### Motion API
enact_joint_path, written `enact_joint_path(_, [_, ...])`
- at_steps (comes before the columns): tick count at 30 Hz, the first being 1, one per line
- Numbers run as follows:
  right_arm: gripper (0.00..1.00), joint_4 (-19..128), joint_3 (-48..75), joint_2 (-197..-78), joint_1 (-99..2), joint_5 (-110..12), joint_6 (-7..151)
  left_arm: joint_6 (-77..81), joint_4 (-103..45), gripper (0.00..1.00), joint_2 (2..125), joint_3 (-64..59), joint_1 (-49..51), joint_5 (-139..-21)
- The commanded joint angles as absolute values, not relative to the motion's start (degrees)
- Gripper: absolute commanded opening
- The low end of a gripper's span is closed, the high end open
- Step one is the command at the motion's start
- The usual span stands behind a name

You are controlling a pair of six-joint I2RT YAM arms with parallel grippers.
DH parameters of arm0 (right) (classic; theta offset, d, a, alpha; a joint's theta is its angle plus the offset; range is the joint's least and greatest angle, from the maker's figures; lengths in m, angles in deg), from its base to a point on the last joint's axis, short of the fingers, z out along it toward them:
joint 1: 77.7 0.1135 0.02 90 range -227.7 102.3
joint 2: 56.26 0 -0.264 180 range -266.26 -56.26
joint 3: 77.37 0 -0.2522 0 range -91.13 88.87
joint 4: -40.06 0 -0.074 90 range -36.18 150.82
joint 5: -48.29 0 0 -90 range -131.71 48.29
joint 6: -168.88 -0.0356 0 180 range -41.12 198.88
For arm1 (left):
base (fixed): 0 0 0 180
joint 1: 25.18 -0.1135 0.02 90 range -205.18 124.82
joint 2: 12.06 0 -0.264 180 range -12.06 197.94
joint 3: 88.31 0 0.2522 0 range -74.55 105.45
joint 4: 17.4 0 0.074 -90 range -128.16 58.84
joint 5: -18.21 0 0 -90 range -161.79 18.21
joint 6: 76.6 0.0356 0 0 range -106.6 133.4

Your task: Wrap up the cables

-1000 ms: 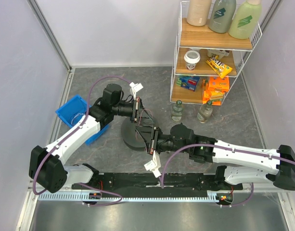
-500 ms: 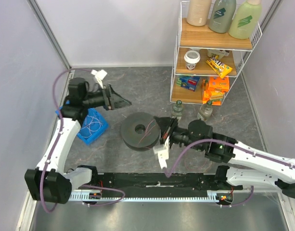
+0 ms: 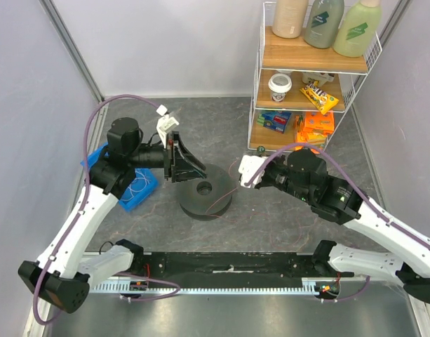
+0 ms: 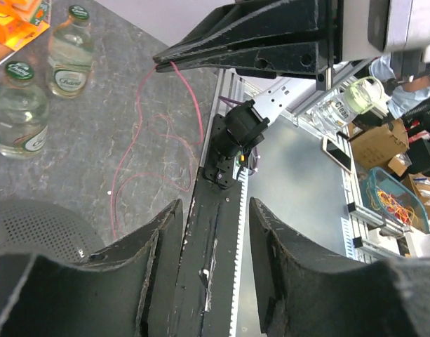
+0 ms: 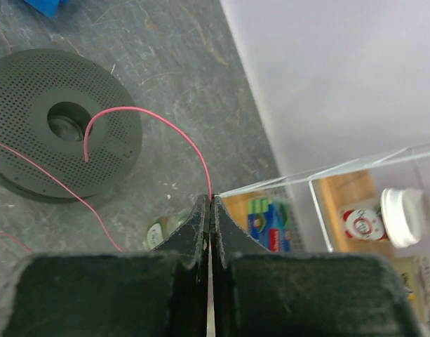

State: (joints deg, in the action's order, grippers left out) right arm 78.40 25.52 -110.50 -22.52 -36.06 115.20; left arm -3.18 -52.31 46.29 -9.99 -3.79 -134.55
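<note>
Your right gripper (image 5: pixel 210 199) has its jaws pressed together, pinching the thin pink cable (image 5: pixel 130 107) at their very tips; from there the cable's short loose end arcs out and hangs free in the air; more of it trails in loose loops over the table (image 4: pixel 74 140); your left gripper (image 4: pixel 215 214) is spread open by the spool, and the cable lies ahead of its fingertips, apart from them.

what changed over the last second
The right claw, shut on a pink cable whose short end hangs free, pulled back from the spool toward the shelf. The left claw, open, swung away left, then returned to the spool's far edge. Spool, blue bin and shelf stayed put.
</note>
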Motion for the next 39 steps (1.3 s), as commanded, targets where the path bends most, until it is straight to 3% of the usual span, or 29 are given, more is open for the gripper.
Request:
enact_joint_path(1, [0.0,81.3,22.3,-111.0,-23.9,-39.0,104.5,-1.3,-48.2,0.49,48.1,-8.8,1.4,-131.3])
enact_joint_path(7, [0.0,81.3,21.6,-111.6,-24.1,-40.9,103.9,-3.0,-46.1,0.46,51.2,-7.8,6.7,-123.4])
enact_joint_path(18, [0.0,80.9,21.6,-112.3,-24.1,-41.5,103.8,-5.5,-42.9,0.4,53.9,-7.8,10.3,-122.9])
enact_joint_path(20, [0.0,80.8,21.6,-112.4,-24.1,-41.5,103.8,-5.8,-42.2,0.33,54.0,-7.8,10.3,-123.1])
enact_joint_path(23, [0.0,80.7,21.6,-112.6,-24.0,-41.5,103.8,-6.1,-42.0,0.12,54.2,-7.9,10.3,-122.6])
enact_joint_path(26, [0.0,80.7,21.7,-112.3,-24.1,-41.5,103.6,-6.0,-41.8,0.02,53.9,-8.2,10.3,-121.1])
enact_joint_path(39, [0.0,79.5,24.9,-112.9,-24.1,-55.4,94.5,-16.8,-26.2,0.02,50.6,-10.4,9.5,-114.5])
